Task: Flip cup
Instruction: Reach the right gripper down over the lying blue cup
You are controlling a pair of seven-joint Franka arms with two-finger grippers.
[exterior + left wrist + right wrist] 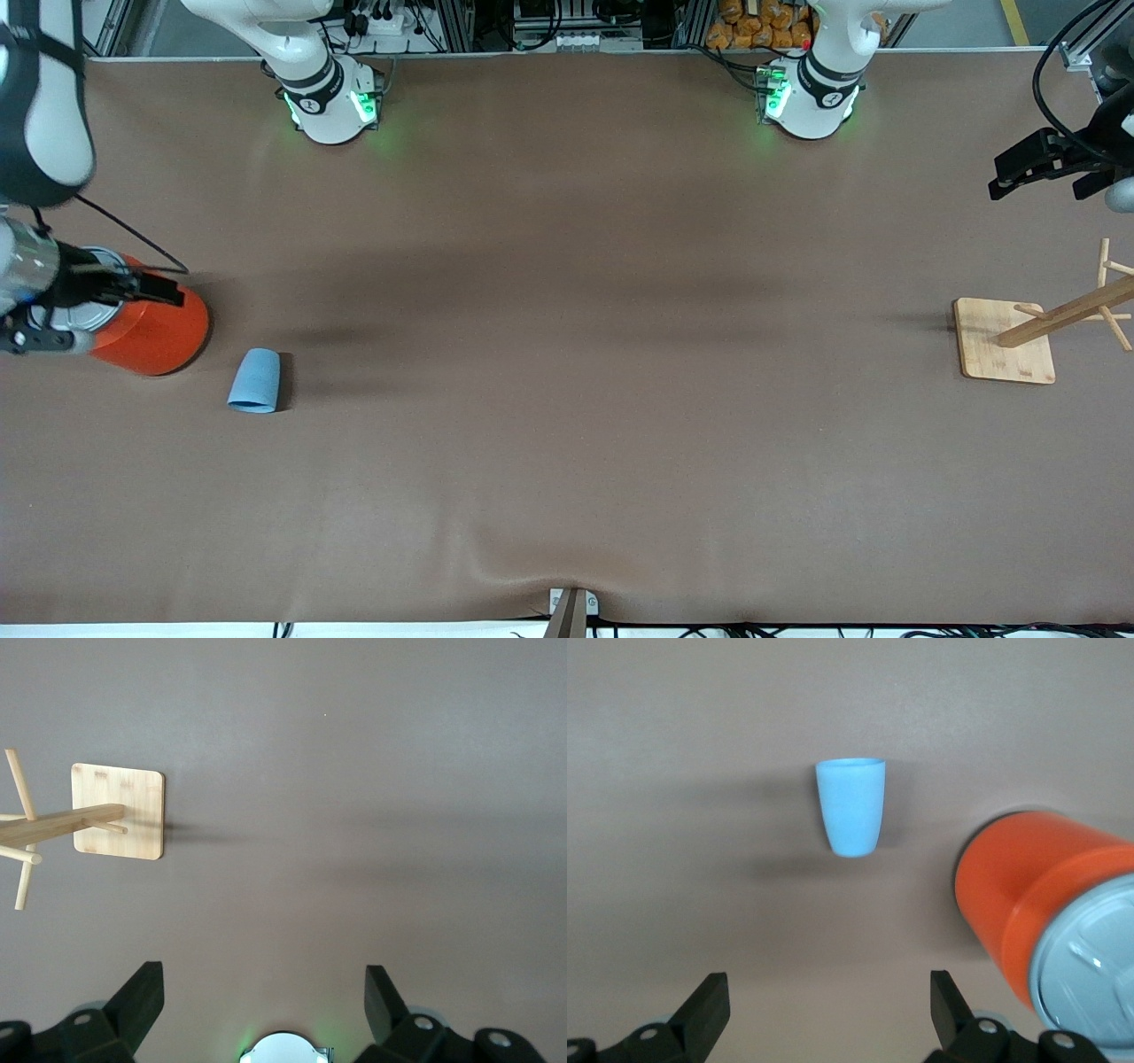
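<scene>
Two end effectors hang in the air with their fingers spread apart and nothing between them, one at each end of the brown table (567,461). The right end effector (155,288) is over the orange can (155,332) at the right arm's end of the table, in the front view at about nine o'clock; in the right wrist view its two black fingers (709,1010) stand wide apart. The can stands upright, and its grey lid shows in the right wrist view. The light-blue cup (255,380) is on the table just beside the can, apart from it and a little nearer to the front camera; it lies on its side. The left end effector (1019,173) hovers over the table at the left arm's end, in the front view at about two o'clock, its fingers (142,1001) likewise wide apart. The wooden rack (1005,341), a square base with a pegged post, stands there at about three o'clock.
</scene>
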